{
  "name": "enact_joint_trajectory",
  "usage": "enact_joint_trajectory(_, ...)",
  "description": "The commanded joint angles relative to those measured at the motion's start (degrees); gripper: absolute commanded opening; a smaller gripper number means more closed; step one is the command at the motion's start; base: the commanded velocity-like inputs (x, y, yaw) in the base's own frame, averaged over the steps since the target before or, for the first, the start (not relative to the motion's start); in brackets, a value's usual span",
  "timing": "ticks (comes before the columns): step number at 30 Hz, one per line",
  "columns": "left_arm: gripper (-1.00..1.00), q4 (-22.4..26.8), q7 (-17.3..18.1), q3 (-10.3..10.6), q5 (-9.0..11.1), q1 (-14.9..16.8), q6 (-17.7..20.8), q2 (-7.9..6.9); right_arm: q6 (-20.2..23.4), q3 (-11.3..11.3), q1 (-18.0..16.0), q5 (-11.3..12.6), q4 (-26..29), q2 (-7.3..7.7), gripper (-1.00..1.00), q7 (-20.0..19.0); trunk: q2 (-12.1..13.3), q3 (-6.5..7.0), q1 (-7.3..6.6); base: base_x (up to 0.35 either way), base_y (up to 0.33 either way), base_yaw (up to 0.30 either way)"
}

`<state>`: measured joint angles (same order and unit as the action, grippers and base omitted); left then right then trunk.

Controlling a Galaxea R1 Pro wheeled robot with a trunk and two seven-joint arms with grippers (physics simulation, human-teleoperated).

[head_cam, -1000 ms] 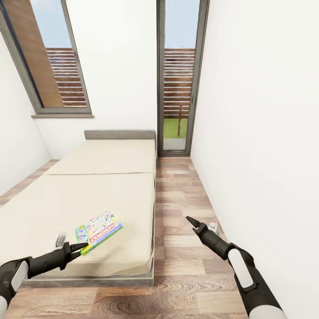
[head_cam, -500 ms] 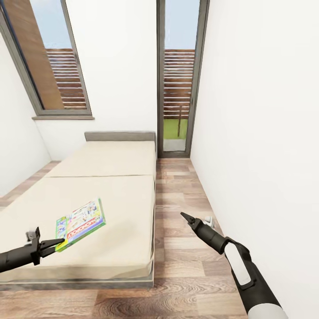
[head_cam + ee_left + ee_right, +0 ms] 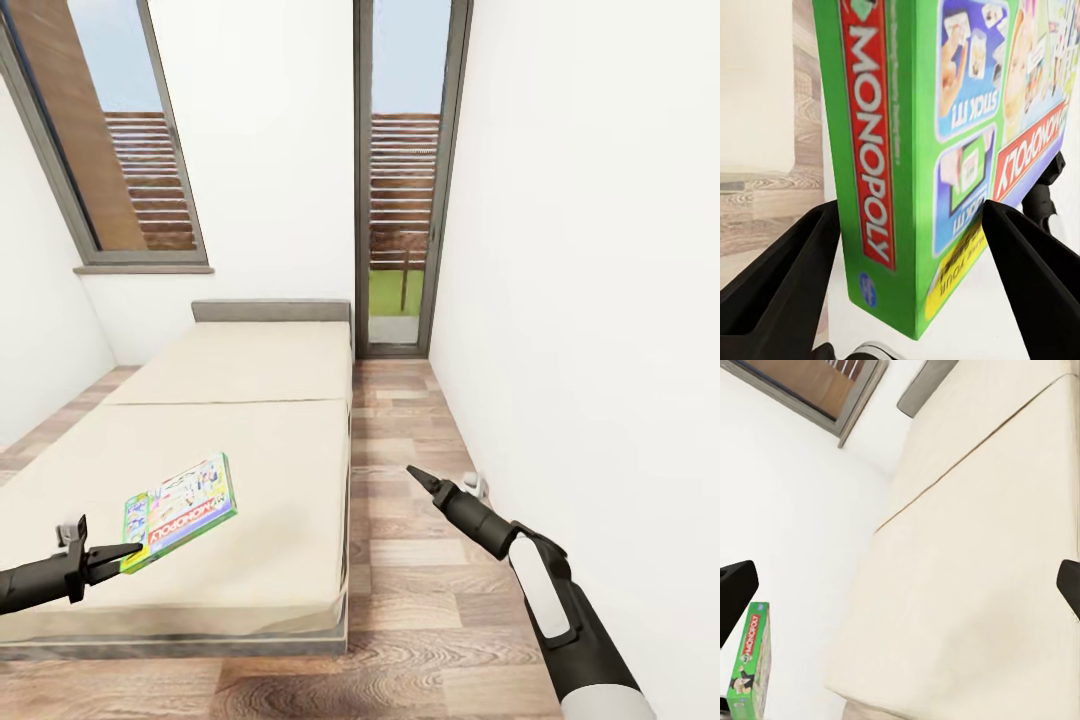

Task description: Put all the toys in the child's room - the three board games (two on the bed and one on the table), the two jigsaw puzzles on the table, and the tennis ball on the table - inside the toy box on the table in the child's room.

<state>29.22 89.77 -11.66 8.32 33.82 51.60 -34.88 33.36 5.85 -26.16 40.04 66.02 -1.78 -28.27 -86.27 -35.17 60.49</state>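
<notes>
A green Monopoly board game (image 3: 180,510) hangs tilted just above the near part of the bed (image 3: 250,440). My left gripper (image 3: 125,552) is shut on its near corner. In the left wrist view the black fingers (image 3: 780,277) press both sides of the board game (image 3: 930,135). My right gripper (image 3: 415,473) hovers over the wood floor to the right of the bed, and its jaws stand open and empty. The right wrist view looks across the cream mattress (image 3: 967,555) with the board game (image 3: 746,675) at its edge. The table and toy box are out of view.
A grey headboard (image 3: 270,308) ends the bed at the far wall under a window (image 3: 120,140). A narrow strip of plank floor (image 3: 400,420) runs between the bed and the right white wall (image 3: 590,300) toward a tall glass door (image 3: 403,200). The small pale object (image 3: 482,487) by that wall is part of my right gripper.
My left arm has drawn back to the left with the board game, raising it off the mattress. The right gripper has shifted slightly left and up.
</notes>
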Motion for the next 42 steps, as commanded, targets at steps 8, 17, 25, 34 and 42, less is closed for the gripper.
enact_joint_trajectory(8, -1.00, 0.0, 0.2, 0.1, -0.1, 0.0, 0.6, 0.06, 0.4, 0.2, 0.0, -0.4, 0.3, -0.06, 1.00, -0.4, 3.2, 1.39, -1.77, 0.000, 0.000, 0.036)
enact_joint_trajectory(17, -1.00, 0.0, 0.2, 0.1, -0.1, 0.0, 0.5, 0.22, 0.4, 0.2, 0.0, -0.5, 0.3, -0.06, 1.00, -0.5, 6.8, 3.00, -3.74, 0.000, 0.000, 0.231)
enact_joint_trajectory(25, -1.00, 0.0, 0.2, 0.1, -0.1, 0.0, 0.5, 0.47, 0.4, 0.2, 0.0, -0.5, 0.3, -0.06, 1.00, -0.6, 10.0, 4.44, -5.50, 0.000, 0.000, 0.054)
enact_joint_trajectory(34, -1.00, 0.0, 0.2, 0.1, -0.2, 0.0, 0.4, 0.59, 0.3, 0.2, 0.0, -0.5, 0.3, -0.06, 1.00, -0.6, 13.6, 6.05, -7.48, 0.000, 0.000, 0.059)
enact_joint_trajectory(42, -1.00, 0.0, 0.2, 0.1, -0.1, 0.0, 0.3, 0.60, 0.3, 0.1, 0.0, -0.5, 0.5, -0.12, 1.00, -0.6, 16.8, 7.49, -9.23, 0.000, 0.000, 0.256)
